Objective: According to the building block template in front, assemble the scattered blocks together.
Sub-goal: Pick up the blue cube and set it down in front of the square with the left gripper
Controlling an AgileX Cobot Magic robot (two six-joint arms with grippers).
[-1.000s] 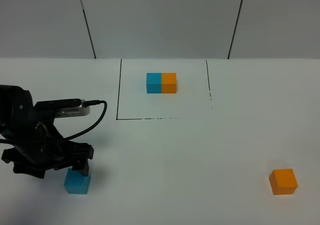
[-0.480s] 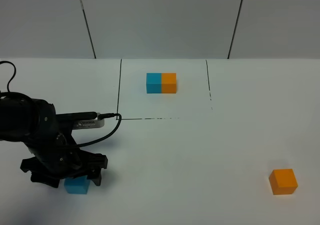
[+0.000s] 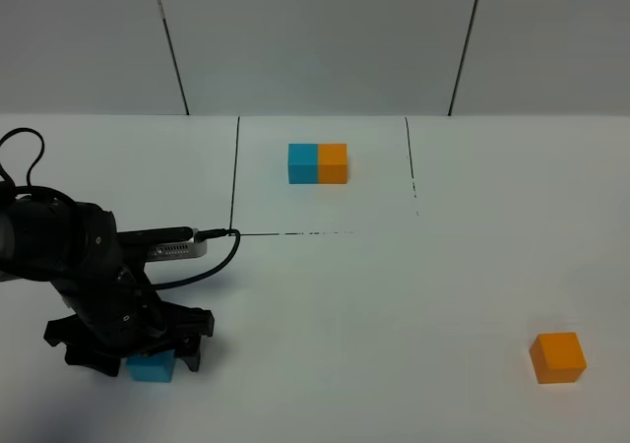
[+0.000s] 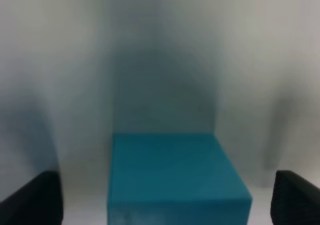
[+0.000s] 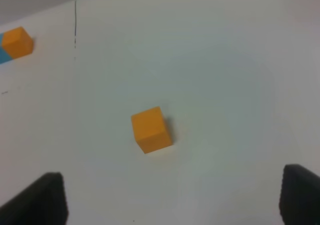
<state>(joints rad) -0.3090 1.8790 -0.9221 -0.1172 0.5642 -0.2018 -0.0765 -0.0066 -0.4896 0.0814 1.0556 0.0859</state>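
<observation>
The sky-blue loose cube (image 3: 151, 368) lies at the front left, partly hidden under my left gripper (image 3: 148, 354). In the left wrist view the cube (image 4: 175, 177) sits between the open fingertips (image 4: 31, 199), which stand clear of its sides. The orange loose cube (image 3: 558, 356) lies alone at the front right. The right wrist view shows it (image 5: 151, 129) ahead of my open, empty right gripper (image 5: 167, 205). The template (image 3: 318, 163), a joined blue and orange bar, sits at the back inside the black-lined square (image 3: 234, 192).
The left arm's black cable (image 3: 212, 256) loops over the table (image 3: 374, 305) toward the square's front left corner. The template's orange end (image 5: 17, 42) shows at the edge of the right wrist view. A grey panelled wall (image 3: 315, 39) stands behind.
My left gripper has moved forward and down over the blue cube, so its fingers now straddle it. The orange cube and template have not moved.
</observation>
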